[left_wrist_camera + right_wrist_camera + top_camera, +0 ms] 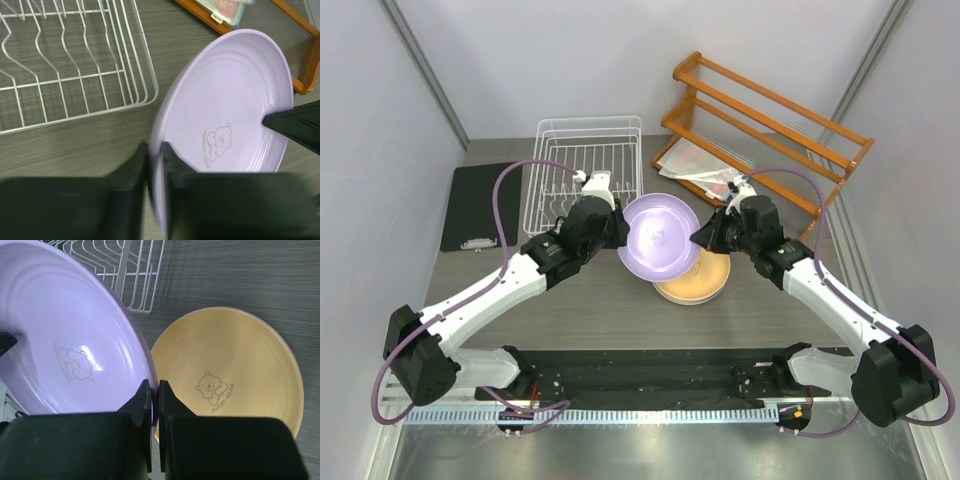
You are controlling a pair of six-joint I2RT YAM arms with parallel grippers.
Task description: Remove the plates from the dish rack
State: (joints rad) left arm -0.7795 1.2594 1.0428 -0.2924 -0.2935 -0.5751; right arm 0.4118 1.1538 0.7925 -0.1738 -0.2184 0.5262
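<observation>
1. Right gripper (154,390) fills the bottom of its wrist view, jaws closed on the rim of the lilac plate (65,330), one finger on each face of the rim
2. Left gripper (155,150) fills the bottom of its own view in the same way, jaws slightly apart and opening around the rim of the lilac plate (235,95); the plate's hollow face carries a small bear mark at centre
3. From above, the lilac plate (660,238) hangs between the two arms, face up and roughly level, clear of the table (620,310); the left gripper (620,228) is at its left edge and the right gripper (701,236) at its right edge
4. The rack (585,150) stands on the table beyond the left gripper; the lilac plate is outside it, near its front right corner, and the same white wires show in the left wrist view as the rack (75,80)
5. An orange plate (705,285) lies flat and face up on the table, partly beneath the near right side of the lilac plate; the right wrist view shows the orange plate (240,355) with a bear mark; what lies under it I cannot tell
6. A wooden shelf (770,110) stands at the far right, and a black clipboard (480,205) lies flat to the left of the rack
</observation>
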